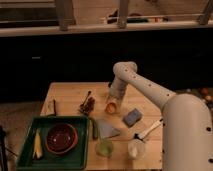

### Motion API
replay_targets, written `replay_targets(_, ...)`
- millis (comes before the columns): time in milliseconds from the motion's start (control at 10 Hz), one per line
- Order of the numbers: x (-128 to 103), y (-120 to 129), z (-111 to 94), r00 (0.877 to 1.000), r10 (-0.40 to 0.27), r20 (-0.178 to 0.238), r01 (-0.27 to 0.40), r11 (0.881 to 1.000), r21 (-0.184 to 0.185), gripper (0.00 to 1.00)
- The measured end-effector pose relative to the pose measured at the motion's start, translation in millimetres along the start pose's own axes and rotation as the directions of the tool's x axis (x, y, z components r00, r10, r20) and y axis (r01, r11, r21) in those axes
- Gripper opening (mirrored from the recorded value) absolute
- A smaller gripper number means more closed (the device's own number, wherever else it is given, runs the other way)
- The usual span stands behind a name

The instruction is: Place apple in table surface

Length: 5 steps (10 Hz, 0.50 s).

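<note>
The apple (111, 107) is a small orange-red fruit with a yellowish patch, low over or on the table surface (67, 95) near its middle. The table surface is light tan wooden planks. My gripper (113, 101) points down directly over the apple, at its top, with the white arm reaching in from the right. I cannot tell whether the apple rests on the wood or hangs just above it.
A green tray (30, 125) at front left holds a dark red bowl (61, 138) and a yellow item (37, 145). A blue sponge (132, 117), white brush (150, 129), white cup (135, 148), green cup (104, 148), grey cloth (107, 129) and dark utensils (87, 104) surround the apple.
</note>
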Motion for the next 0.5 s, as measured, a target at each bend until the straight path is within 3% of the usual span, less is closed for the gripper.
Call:
replay_targets(300, -1.1, -4.1, 0.0, 1.000, -0.006, 0.003, 0.006, 1.000, -0.006, 0.62)
replay_targets(500, -0.6, -4.4, -2.6, 1.000, 0.000, 0.002, 0.000, 1.000, -0.003, 0.73)
